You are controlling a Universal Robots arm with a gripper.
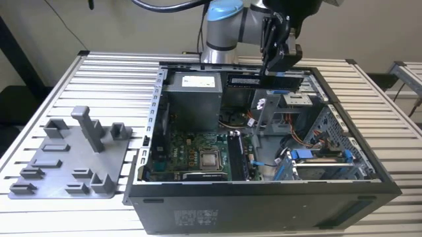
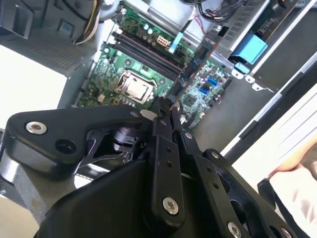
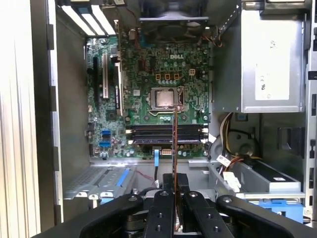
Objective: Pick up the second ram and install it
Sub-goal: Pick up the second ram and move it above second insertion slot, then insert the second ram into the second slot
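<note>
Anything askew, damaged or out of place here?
Nothing stands out. The gripper is shut on the ram, which it holds above the motherboard in the open case. No loose or damaged parts show.

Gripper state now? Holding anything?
Gripper: shut on the ram, above the open case.

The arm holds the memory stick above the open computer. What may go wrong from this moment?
The end effector holds the thin second ram only between its fingertips, so it might tilt or slip. The memory slots are narrow and close together; slight misalignment could jam it or strain the motherboard.
</note>
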